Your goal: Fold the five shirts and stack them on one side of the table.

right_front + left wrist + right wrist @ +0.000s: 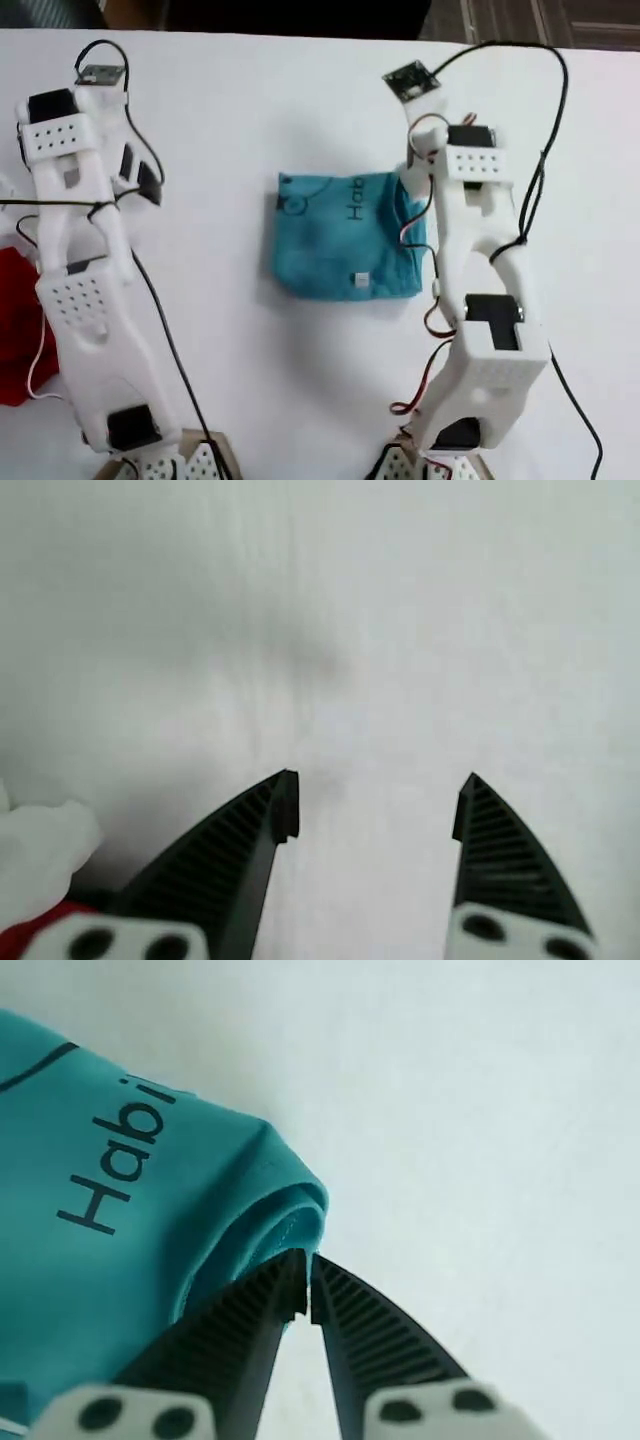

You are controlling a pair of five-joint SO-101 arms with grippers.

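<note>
A teal shirt [340,240] lies folded into a rough square in the middle of the white table [300,380], printed side up. My right gripper [413,178] is at the shirt's far right corner. In the right wrist view that gripper [306,1260] is pinched shut on the rolled edge of the teal shirt [120,1210]. My left gripper [140,175] hangs over bare table to the left of the shirt. Its fingers stand wide apart in the left wrist view [379,778], with nothing between them. A red shirt [15,320] lies bunched at the table's left edge.
The two arm bases [170,460] stand at the table's near edge. Cables [170,330] trail from both arms across the table. Bare table lies beyond the teal shirt and to the right of the right arm.
</note>
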